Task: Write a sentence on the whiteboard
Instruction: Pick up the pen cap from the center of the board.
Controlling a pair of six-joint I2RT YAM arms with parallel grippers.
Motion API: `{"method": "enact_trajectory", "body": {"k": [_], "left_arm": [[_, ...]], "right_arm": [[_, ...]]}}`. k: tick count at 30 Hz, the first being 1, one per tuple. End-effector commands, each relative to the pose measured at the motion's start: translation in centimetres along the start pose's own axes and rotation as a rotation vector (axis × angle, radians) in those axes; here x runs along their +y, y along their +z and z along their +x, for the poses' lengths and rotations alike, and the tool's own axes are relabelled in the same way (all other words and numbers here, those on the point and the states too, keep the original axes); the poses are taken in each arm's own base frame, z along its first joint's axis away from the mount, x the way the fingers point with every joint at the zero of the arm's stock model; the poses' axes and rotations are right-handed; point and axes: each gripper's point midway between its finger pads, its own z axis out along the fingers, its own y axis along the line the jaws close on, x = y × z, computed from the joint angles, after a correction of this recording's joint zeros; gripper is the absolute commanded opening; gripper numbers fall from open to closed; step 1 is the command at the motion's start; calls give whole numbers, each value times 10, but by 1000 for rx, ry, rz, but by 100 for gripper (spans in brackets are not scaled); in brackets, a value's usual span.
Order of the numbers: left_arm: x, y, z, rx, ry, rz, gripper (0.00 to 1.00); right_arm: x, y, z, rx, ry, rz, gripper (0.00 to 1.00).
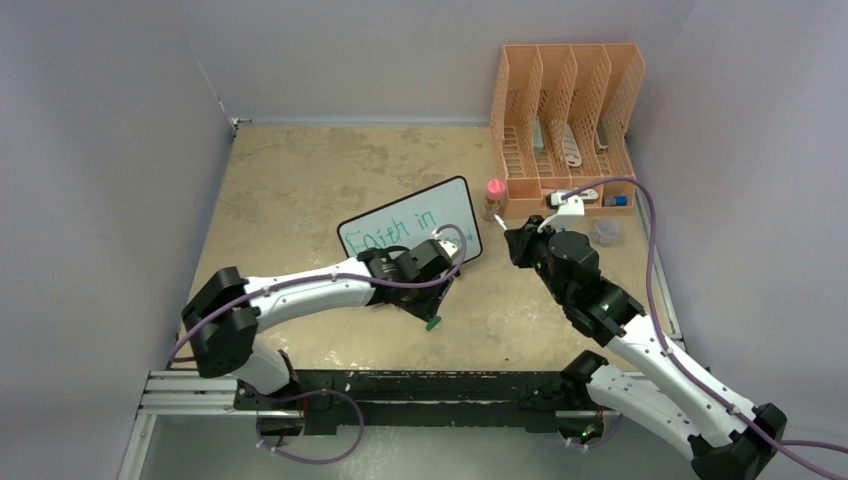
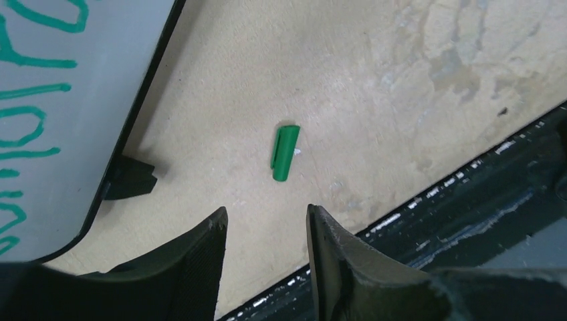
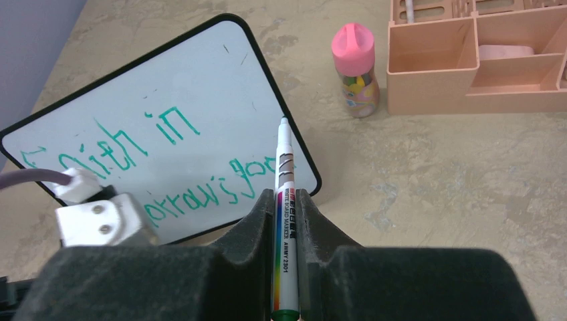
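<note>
The whiteboard stands mid-frame in the top view, and the green sentence already fills two lines, so the writing looks finished. The right gripper is clenched on the whiteboard marker. The left gripper, jaws apart and empty, hangs over the green cap at centre frame, so recapping seems left.

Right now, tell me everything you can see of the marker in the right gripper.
The marker is a slim white plastic pen with a rainbow stripe, black print along the barrel and a green rear end. It is uncapped, its fine dark tip bare. The right gripper is shut on its barrel, with the tip pointing away from the wrist toward the right edge of the whiteboard. Whether the tip touches the board cannot be told. Only the gripper visibly touches it.
</note>
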Motion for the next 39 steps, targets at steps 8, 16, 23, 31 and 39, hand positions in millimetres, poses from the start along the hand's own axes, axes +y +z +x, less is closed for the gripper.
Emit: {"method": "enact_trajectory", "body": {"k": [8,16,23,31,39], "left_arm": [[-14,43,-11,28,75,-93,38],[-10,64,-1,89,114,-124,34],[-13,77,8,141,134,-118,28],[-10,85,31,221,137,-147,15],[-11,64,15,150,65,-166,0]], "right_arm": [[-1,-3,-19,-50,17,31,0],[-2,-2,-18,-48,22,36,0],[-2,-1,-15,-48,32,36,0],[-2,0,-15,-49,33,37,0],[-3,-2,-19,-72,33,33,0]]}}
